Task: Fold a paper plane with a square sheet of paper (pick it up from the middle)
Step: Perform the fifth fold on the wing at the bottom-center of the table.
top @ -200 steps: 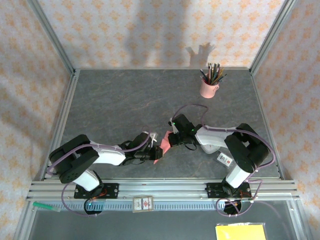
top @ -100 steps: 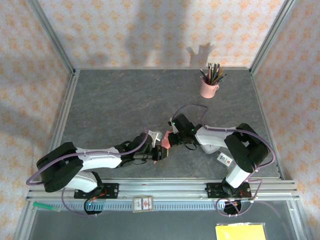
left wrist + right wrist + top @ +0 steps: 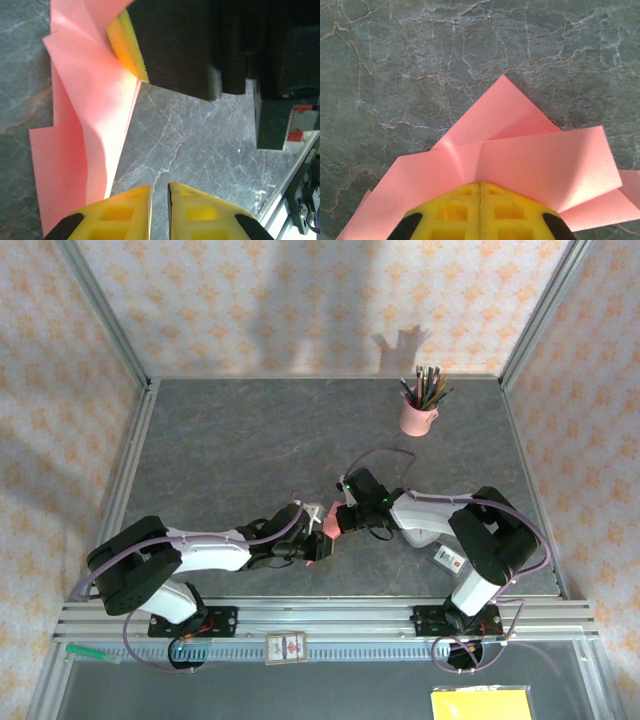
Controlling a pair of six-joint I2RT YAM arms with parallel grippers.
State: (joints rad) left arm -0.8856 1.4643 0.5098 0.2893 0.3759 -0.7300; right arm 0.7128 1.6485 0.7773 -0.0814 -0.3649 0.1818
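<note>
While my right tool [image 3: 480, 196] has its yellow fingers pressed together on the pink paper [image 3: 520, 160], pinching it at a fold, the sheet hangs low over the table [image 3: 250, 440], near the front edge where the two arms meet. It's already creased into a few layers with a pointed flap sticking out, so I'd say we're mid-fold, not plane-shaped yet.

My left tool [image 3: 159, 200] is squeezed nearly together, just a slit, with nothing in it. The paper sits right beside its left finger.

Next I reckon the left needs to catch that loose flap or press the crease flat, gently, so the thin sheet doesn't slip out of the right's pinch.
</note>
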